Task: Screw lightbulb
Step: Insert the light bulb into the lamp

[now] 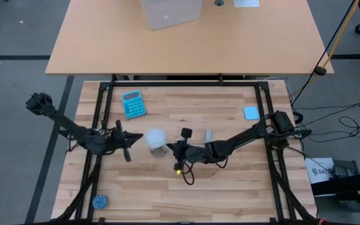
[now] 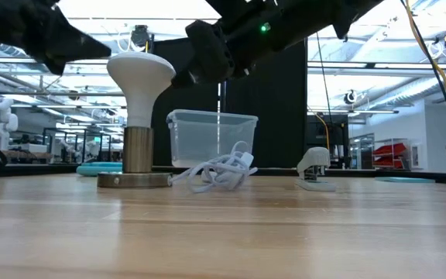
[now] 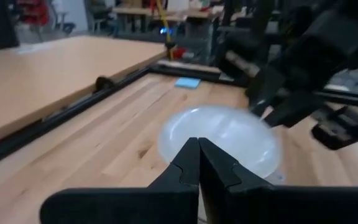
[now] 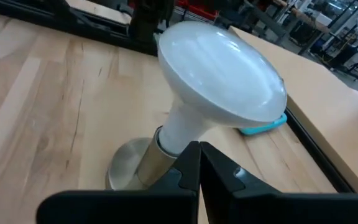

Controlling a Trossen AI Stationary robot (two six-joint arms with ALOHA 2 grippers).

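Lightbulb [image 1: 155, 139], one only, stands upright in one metal socket base [image 2: 134, 179] at the centre of the high view, dome up. Two claws flank it without touching: left claw [image 1: 127, 153] just left of it, right claw [image 1: 175, 150] just right, both clenched on nothing. On the desk [image 1: 230, 187]: one blue calculator [image 1: 133, 104], upper left; one white cord [image 2: 217, 172].

In the left wrist view the bulb [image 3: 219, 142] is a blur, its neck and base hidden behind the left end effector [image 3: 199, 163]. In the low view both arms are cut off by the top edge. The socket [image 4: 129, 169] is partly hidden by the right end effector [image 4: 199, 165].
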